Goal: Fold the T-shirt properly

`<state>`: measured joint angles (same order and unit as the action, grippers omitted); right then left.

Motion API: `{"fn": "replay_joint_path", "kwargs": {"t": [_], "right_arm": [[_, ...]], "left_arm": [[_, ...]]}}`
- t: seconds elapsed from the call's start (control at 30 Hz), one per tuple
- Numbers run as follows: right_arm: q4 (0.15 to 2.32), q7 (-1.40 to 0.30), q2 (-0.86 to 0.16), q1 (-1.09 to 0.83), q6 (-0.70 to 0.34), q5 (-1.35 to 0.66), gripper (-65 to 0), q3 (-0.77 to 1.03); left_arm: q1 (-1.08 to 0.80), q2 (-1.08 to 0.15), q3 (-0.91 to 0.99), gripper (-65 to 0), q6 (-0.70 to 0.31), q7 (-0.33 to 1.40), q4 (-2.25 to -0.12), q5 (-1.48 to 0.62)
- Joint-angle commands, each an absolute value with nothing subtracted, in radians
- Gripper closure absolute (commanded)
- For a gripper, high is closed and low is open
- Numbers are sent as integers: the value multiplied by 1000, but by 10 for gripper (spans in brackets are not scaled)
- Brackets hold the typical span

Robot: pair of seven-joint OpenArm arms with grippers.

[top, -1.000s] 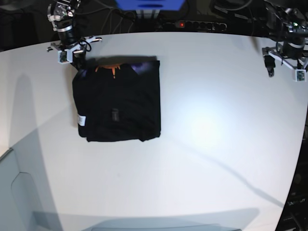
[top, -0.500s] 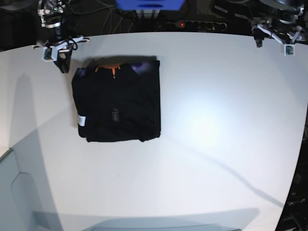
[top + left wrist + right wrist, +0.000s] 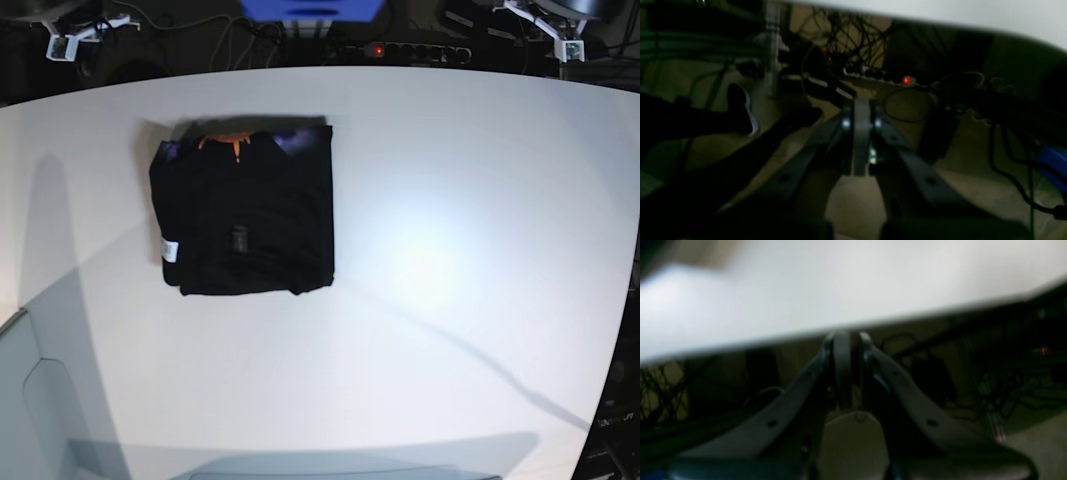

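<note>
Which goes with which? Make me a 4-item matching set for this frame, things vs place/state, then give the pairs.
Things:
1. T-shirt
2. white tag
3. left gripper
4. power strip

Place or state:
A. behind the table's far edge, red light on
B. shut, empty, pulled back off the table
C. folded into a black rectangle on the table
D. at the folded cloth's left edge in the base view

Pairs: 1-C, 2-D, 3-B, 4-A
</note>
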<state>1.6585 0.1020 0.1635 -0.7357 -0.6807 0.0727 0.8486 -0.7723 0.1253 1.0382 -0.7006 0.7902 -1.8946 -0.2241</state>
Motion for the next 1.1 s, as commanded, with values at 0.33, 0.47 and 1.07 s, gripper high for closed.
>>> {"fn": "replay_joint_path", "kwargs": {"t": [0.33, 0.47, 1.07], "right_arm": [[1351, 125, 157, -806, -698, 64, -33, 794], [1193, 127, 157, -731, -698, 182, -31, 803], [392, 252, 96, -358, -490, 616, 0, 710]], "left_arm": [[-659, 65, 915, 0, -698, 630, -1339, -18], [-572, -21, 828, 0, -698, 363, -944, 62], [-262, -50, 541, 0, -255, -148, -124, 320]]}}
